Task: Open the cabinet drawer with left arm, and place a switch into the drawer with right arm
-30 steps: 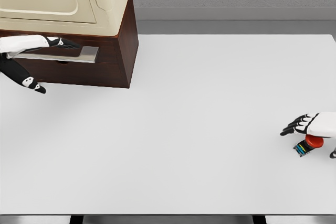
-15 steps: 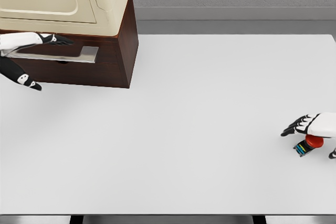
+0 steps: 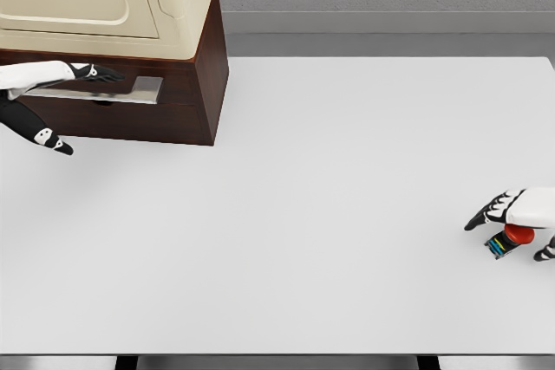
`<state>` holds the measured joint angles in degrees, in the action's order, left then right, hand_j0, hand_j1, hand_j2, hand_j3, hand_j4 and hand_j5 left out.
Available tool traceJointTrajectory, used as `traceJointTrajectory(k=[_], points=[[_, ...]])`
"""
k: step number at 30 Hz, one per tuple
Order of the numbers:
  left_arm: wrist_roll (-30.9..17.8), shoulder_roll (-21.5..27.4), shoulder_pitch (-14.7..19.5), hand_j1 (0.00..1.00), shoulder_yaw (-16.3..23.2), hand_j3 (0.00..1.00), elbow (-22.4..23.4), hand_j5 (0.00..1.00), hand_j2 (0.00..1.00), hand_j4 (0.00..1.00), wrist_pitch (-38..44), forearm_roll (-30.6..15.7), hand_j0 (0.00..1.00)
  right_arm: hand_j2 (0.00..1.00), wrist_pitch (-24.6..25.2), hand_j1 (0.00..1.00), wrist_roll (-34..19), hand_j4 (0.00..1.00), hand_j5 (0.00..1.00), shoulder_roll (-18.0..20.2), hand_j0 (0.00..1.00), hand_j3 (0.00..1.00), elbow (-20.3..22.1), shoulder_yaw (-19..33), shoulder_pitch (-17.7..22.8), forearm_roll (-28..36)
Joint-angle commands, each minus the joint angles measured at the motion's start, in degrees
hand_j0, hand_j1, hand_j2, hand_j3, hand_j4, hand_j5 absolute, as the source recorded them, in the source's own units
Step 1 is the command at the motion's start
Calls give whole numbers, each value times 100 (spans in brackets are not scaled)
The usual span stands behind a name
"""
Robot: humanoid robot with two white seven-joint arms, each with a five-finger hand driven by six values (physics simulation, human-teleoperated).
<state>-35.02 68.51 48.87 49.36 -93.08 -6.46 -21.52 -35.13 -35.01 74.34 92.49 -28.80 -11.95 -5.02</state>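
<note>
No readable writing — red-capped switch [image 3: 509,239] under right hand [image 3: 520,211].

The counter [image 3: 347,214] looks smooth, matt white. The cabinet [image 3: 186,101] has a dark, wood-like base under a cream, satin-smooth upper shell – its handle [image 3: 121,90] reads as brushed grey metal. The switch [image 3: 512,238] looks like plastic – a glossy red cap.

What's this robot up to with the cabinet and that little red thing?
The left hand reaches along the metal handle of the cabinet drawer, which looks barely open, if at all. At the table's right edge, the right hand hovers over a red-buttoned switch, fingers spread around it but not clearly gripping it.
</note>
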Motion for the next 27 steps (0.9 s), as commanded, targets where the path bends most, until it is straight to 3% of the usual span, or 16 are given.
traceJointTrajectory(k=[1,27], points=[[2,5,0,100,-6,100,0,100,100,100,4,-19,100,88,13,88,1,88,88,10,88,88,5,6,0,45],[2,84,-211,100,-14,100,0,100,100,100,4,-107,100,72,13,72,1,72,72,19,72,72,-214,59,44,106]])
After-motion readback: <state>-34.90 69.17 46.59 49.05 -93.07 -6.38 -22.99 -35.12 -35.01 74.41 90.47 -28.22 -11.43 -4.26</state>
